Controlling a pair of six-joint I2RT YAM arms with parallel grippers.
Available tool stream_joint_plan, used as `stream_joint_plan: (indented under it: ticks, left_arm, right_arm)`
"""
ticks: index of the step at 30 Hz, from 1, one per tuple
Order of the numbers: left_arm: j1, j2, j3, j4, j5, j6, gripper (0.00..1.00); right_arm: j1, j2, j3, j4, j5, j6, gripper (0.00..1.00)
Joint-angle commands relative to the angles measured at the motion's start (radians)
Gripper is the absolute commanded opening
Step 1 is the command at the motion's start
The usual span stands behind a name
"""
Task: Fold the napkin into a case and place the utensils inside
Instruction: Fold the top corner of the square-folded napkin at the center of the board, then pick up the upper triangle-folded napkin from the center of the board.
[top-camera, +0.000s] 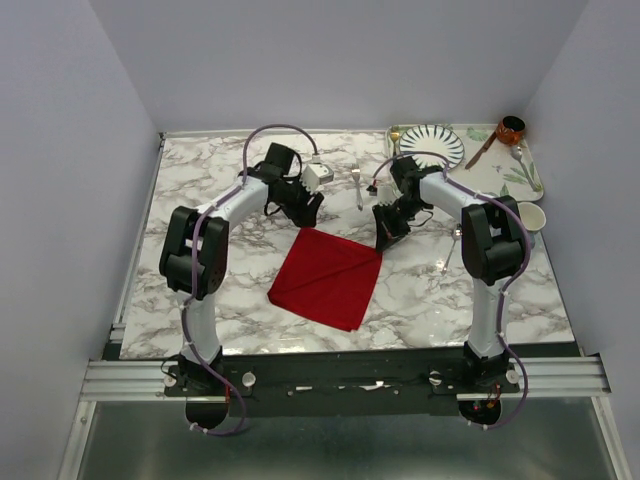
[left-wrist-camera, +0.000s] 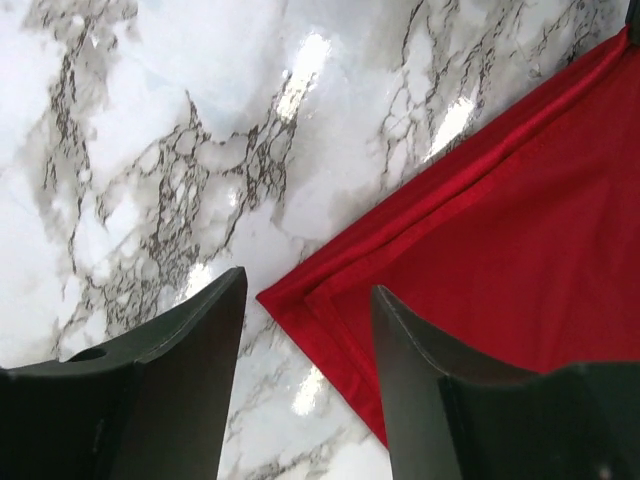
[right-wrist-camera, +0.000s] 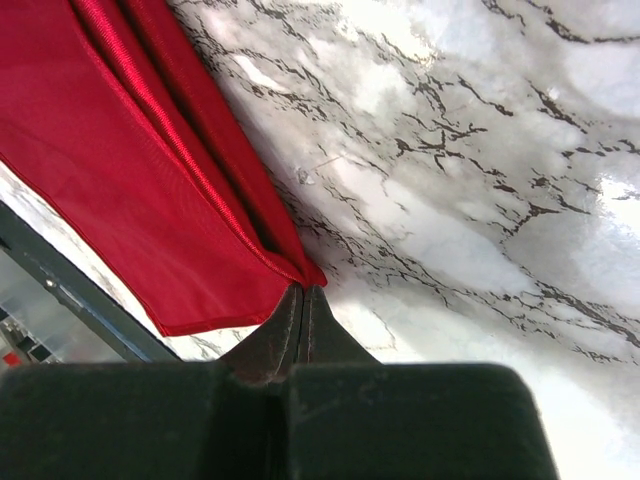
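Red napkin (top-camera: 327, 277) folded, lying flat; silver fork (top-camera: 357, 186) beyond.

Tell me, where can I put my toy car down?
Bare table in the far-left corner, and between the napkin and the left arm. Crowded: the far-right tray, and mid-table around the fork.

Count on the counter (top-camera: 200, 190) — 1 red napkin (top-camera: 325, 278), 1 silver fork (top-camera: 356, 186), 1 silver spoon, 1 white cup (top-camera: 531, 216), 1 tray (top-camera: 490, 180) with 1 striped plate (top-camera: 432, 145), 1 brown pot (top-camera: 511, 128) — the tray's smaller cutlery is too blurred to count.
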Motion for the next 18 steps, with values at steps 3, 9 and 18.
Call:
stream_joint_plan:
  ticks: [3,9,18]
  left_arm:
    - [0.046,0.097,0.171,-0.264,0.13,0.001,0.66]
    - [0.049,0.188,0.272,-0.384,0.13,0.096,0.69]
    - [0.052,0.285,0.346,-0.435,0.099,0.08,0.67]
  right_arm:
    - [-0.002,0.037,0.046,-0.03,-0.026,-0.024,0.01]
    - [-0.002,0.044,0.061,-0.041,-0.029,-0.039,0.01]
    - [-0.002,0.049,0.069,-0.049,-0.021,-0.059,0.01]
